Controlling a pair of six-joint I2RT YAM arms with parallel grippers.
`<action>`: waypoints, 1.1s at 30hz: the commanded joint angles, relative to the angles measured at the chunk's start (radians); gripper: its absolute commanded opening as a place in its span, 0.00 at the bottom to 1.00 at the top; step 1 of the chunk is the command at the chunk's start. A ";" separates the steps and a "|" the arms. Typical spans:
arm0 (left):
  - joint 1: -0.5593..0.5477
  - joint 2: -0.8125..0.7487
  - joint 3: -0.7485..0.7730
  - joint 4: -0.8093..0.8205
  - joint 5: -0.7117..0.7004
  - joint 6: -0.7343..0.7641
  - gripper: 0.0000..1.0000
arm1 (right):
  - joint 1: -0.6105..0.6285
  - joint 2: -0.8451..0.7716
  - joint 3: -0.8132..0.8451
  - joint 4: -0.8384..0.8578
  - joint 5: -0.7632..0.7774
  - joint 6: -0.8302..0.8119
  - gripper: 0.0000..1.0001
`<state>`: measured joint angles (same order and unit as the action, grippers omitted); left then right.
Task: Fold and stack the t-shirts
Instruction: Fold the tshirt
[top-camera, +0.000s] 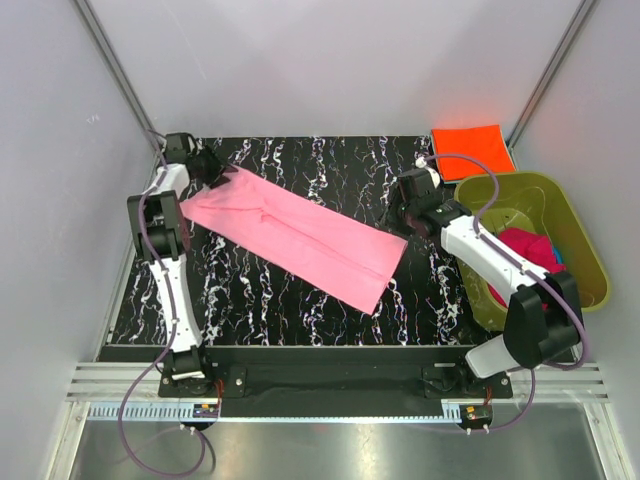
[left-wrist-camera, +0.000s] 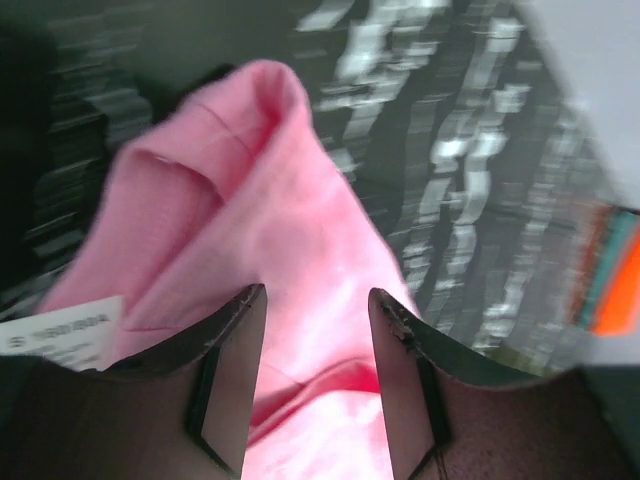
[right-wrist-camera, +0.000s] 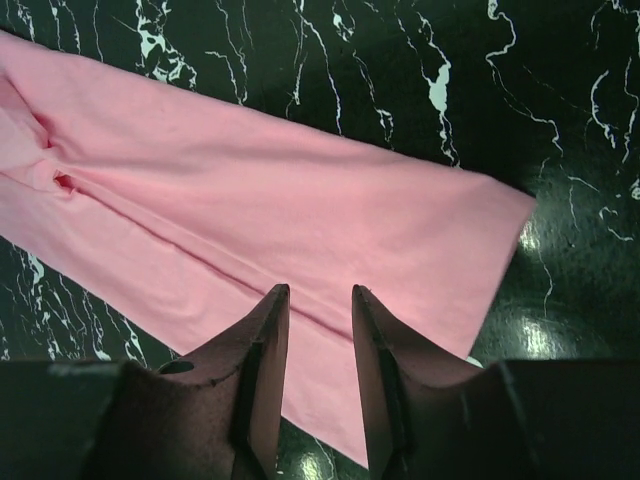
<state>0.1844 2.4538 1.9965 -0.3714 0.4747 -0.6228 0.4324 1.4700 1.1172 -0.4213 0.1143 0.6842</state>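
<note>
A light pink t-shirt (top-camera: 300, 240), folded lengthwise into a long strip, lies diagonally across the black marbled table (top-camera: 300, 160). My left gripper (top-camera: 222, 178) is at its far-left collar end. In the left wrist view its jaws (left-wrist-camera: 316, 292) stand open just over rumpled pink fabric (left-wrist-camera: 270, 200), and a white label (left-wrist-camera: 60, 330) shows at the left. My right gripper (top-camera: 398, 222) hovers at the hem end on the right. It is open (right-wrist-camera: 319, 290) above the flat pink cloth (right-wrist-camera: 280, 190) and grips nothing. A folded bright orange t-shirt (top-camera: 472, 150) lies at the back right.
An olive-green tub (top-camera: 590, 265) stands at the table's right side, under the right arm. It holds a crumpled magenta t-shirt (top-camera: 530, 248) and a sliver of blue cloth (top-camera: 556, 256). Grey walls close in the left, back and right.
</note>
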 joint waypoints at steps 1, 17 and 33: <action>-0.042 0.001 0.065 0.279 0.209 -0.181 0.50 | -0.004 0.041 0.068 0.029 0.021 -0.029 0.39; -0.180 -0.654 -0.563 0.184 0.142 0.086 0.04 | -0.007 -0.120 -0.010 -0.023 -0.042 -0.032 0.36; -0.672 -0.641 -0.866 0.137 -0.203 0.051 0.00 | -0.021 -0.237 -0.031 -0.096 -0.108 -0.052 0.37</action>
<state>-0.4522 1.7844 1.1435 -0.2394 0.3767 -0.5598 0.4171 1.2755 1.0977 -0.5014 0.0216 0.6502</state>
